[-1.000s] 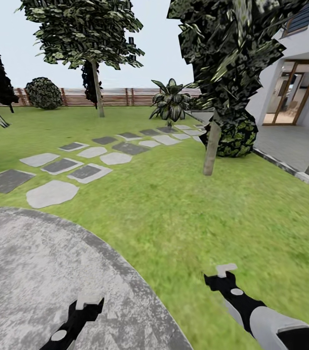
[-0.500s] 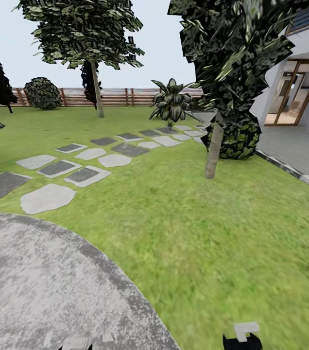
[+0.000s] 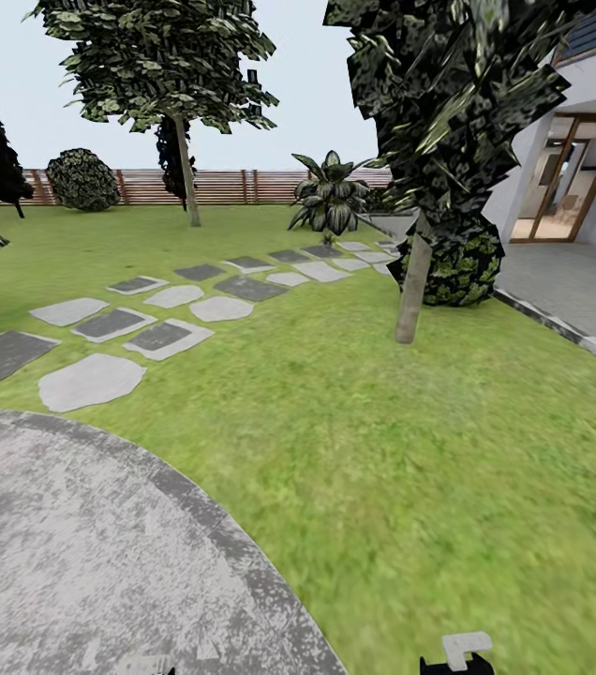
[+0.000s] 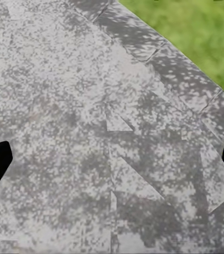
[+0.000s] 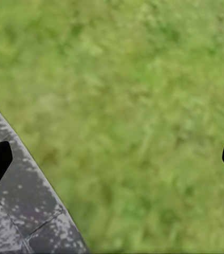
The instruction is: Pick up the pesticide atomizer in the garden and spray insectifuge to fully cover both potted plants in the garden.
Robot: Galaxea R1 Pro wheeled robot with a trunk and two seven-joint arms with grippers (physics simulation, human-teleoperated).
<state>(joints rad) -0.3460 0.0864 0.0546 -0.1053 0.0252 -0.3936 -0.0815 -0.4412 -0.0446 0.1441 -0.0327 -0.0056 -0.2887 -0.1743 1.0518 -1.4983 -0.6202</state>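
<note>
I am in the garden, on the edge of the round grey patio (image 3: 73,553) where it meets the lawn (image 3: 410,450). The pesticide atomizer and the potted plants are out of view. My right gripper (image 3: 457,653) just peeks in at the bottom of the head view. In the right wrist view that gripper (image 5: 112,159) is open over grass and the patio rim, with nothing between its fingers. In the left wrist view my left gripper (image 4: 112,159) is open too, hanging empty above the patio's speckled slabs.
Stepping slabs (image 3: 162,333) run from the patio towards a striped leafy plant (image 3: 331,199). A thin tree trunk (image 3: 412,286) and a round bush (image 3: 457,267) stand at the right, before the house terrace (image 3: 570,281). The brown slatted fence (image 3: 232,186) closes the back.
Both grippers have dropped towards the bottom edge of the head view. The whole picture has shifted slightly, so the camera moved.
</note>
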